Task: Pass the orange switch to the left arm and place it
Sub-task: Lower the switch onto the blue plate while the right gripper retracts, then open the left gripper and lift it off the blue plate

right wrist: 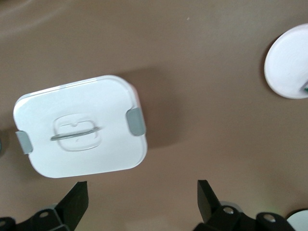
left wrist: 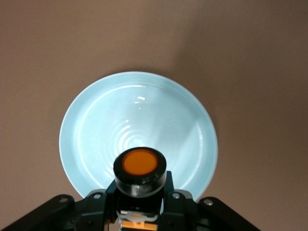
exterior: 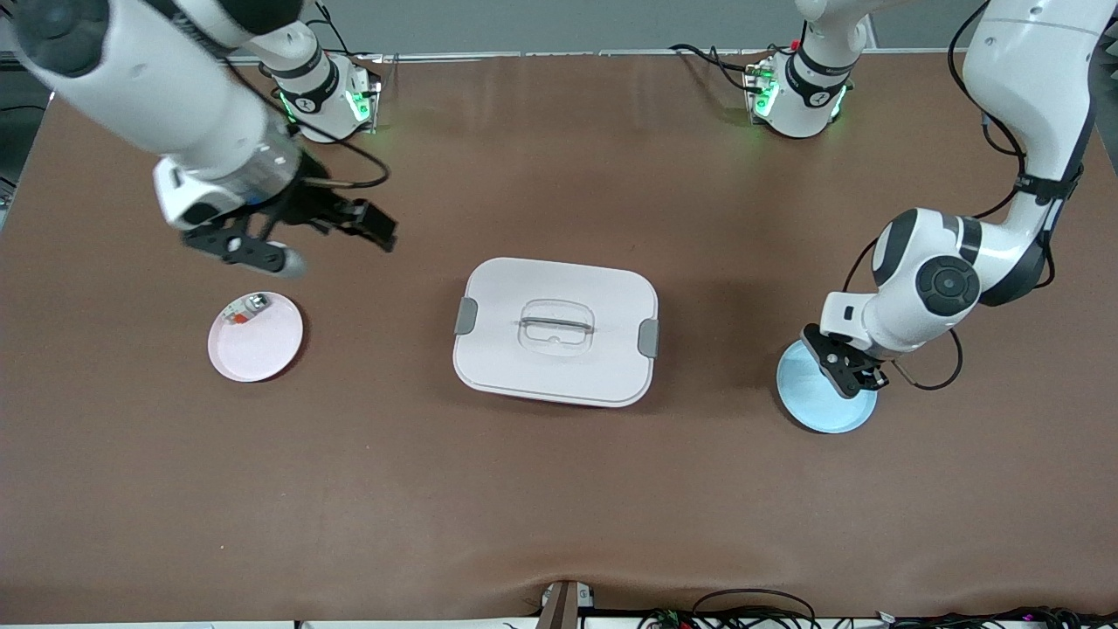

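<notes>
We see the orange switch [left wrist: 140,172] clamped in the left gripper [exterior: 852,371] over the blue plate [exterior: 812,409], orange face pointing toward the wrist (right gripper [exterior: 288,240] spread, above the brown surface [exterior: 559,489]).

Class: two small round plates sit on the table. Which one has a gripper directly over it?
The blue plate, under the left gripper holding the orange switch.

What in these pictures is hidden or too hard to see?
- Orange switch: its lower body is hidden by the left gripper in the left wrist view; in the front view it cannot be made out.
- Blue plate: partly covered by the left gripper in the front view.
- Small piece on the pink plate: too small to identify.
</notes>
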You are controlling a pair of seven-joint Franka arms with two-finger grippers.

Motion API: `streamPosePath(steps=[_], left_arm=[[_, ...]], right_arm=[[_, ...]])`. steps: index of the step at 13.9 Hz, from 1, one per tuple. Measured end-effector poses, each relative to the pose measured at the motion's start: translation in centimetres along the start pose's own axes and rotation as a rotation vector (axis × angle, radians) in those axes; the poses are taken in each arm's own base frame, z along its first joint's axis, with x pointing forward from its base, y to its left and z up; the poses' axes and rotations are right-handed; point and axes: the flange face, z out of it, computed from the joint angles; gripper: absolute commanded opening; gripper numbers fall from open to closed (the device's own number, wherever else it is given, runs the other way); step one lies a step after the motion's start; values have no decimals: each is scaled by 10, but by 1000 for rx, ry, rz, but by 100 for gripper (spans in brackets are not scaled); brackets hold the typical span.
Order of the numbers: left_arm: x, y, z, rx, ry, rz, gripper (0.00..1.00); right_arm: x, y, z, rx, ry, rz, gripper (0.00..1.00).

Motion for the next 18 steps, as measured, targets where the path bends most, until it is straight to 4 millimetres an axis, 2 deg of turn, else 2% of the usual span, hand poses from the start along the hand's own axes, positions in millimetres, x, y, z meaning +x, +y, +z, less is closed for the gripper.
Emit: streamPosePath(steps=[2,5,8,9,10,11,14,18], left_arm=[[-2,-2,16,10,-2,79,0],[-9,-6,38,25,3,181,0],[-10,-4,59,43,-9,264,2],[-8,-3,63,44,-7,274,24],[-7,-2,65,42,-5,279,81],[-6,-1,65,43,-4,281,100],[-6,-4,63,47,-2,263,100],[-1,-10,52,67,16,135,100]], right_arm=[[21,42,-5,-2,1,-53,100],[38,94,-12,-25,14,-122,100],[37,115,-17,-86,44,-150,100],[35,116,-19,-103,58,-159,100],[32,116,-20,-113,73,-171,100],[29,117,-20,-119,90,-190,100],[25,130,-21,-126,112,-241,100],[36,156,-26,-126,115,-248,100]])
